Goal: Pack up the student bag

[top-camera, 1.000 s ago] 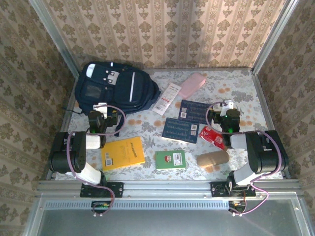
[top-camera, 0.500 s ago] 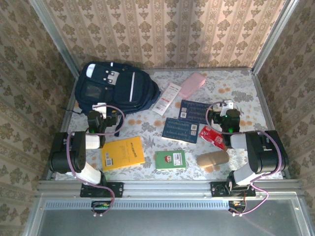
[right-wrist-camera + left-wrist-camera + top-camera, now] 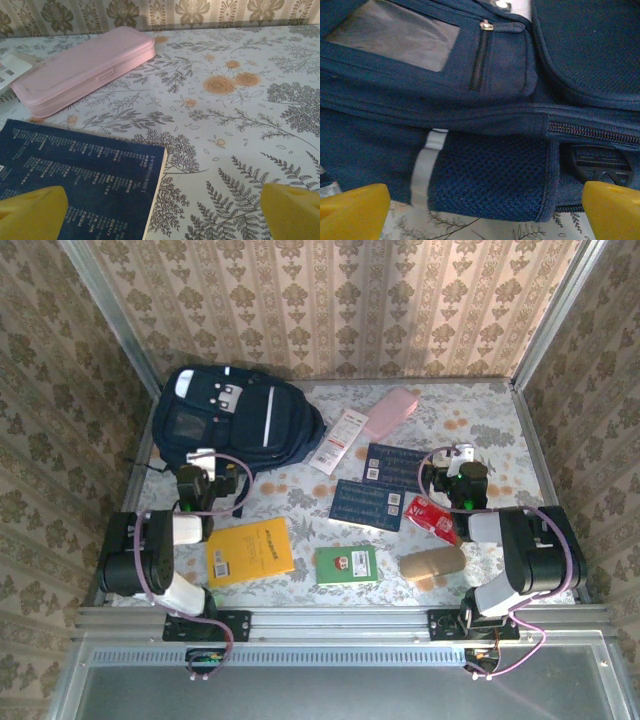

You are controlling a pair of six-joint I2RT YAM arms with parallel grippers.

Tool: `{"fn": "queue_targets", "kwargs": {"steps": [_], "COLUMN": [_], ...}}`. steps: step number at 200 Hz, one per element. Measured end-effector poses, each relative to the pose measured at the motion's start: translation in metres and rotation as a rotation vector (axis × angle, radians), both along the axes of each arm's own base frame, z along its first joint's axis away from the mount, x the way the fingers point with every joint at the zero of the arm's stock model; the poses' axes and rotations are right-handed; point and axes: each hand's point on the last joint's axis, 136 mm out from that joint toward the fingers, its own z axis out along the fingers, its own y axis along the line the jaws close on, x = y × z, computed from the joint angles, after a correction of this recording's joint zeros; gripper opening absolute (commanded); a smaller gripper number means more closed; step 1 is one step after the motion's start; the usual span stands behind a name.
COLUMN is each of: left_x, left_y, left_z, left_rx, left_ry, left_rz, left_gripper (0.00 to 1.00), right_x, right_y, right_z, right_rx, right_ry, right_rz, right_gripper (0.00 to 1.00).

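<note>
Top external view, checked against the two earlier frames: no change. The student bag lies flat at the far left of the table and nothing has gone into it. The left gripper is at its near edge with its jaws wide apart and empty. On the left wrist camera the bag's mesh side pocket and a closed-looking zip sit between the yellow fingers.

The right gripper, also spread and empty, hangs at the right over the far navy booklet, with the pink pencil case beyond it.

My reading: packing has not started, and I'd guess the bag needs opening first.

Loose on the floral cloth:
- near navy booklet
- white leaflet
- red packet
- tan case
- green book
- yellow book

Patterned wallpaper walls enclose three sides. A metal rail runs along the near edge.
</note>
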Motion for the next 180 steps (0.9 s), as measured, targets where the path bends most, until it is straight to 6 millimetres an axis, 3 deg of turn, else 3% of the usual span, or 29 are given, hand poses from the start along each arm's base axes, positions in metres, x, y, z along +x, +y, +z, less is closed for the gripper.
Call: {"fn": "queue_targets", "kwargs": {"steps": [19,46,70,93,115,135,152,163,180], "left_x": [-0.006,-0.017,-0.035,-0.048,-0.051,-0.037,-0.016,-0.002,0.028], "left_y": [0.001,-0.015,-0.040,-0.074,-0.109,-0.101,-0.084,-0.076,-0.074], "left_z": [0.032,0.103,0.168,0.216,0.246,0.250,0.231,0.212,0.183], "left_rx": [0.006,0.006,-0.052,-0.099,-0.101,-0.119,-0.137,-0.148,-0.149], "left_ry": [-0.052,-0.202,-0.312,-0.300,-0.231,-0.133,-0.046,0.029,0.173], "left_rz": [0.015,-0.009,-0.073,-0.162,-0.229,-0.117,-0.019,0.024,0.049], "left_gripper": [1.00,1.00,1.00,1.00,1.00,1.00,1.00,1.00,1.00], "right_x": [-0.004,-0.012,-0.042,-0.076,-0.095,-0.099,-0.101,-0.101,-0.099], "right_y": [0.011,0.056,0.104,0.135,0.148,0.145,0.139,0.134,0.127], "right_z": [0.023,0.116,0.187,0.218,0.241,0.265,0.276,0.273,0.244], "right_rx": [-0.043,-0.086,-0.055,-0.023,-0.015,0.013,0.092,0.170,0.275], "right_ry": [0.001,-0.194,-0.330,-0.328,-0.246,-0.160,-0.132,-0.127,-0.056], "right_rz": [0.012,0.104,0.215,0.285,0.283,0.246,0.239,0.241,0.231], "right_gripper": [1.00,1.00,1.00,1.00,1.00,1.00,1.00,1.00,1.00]}}
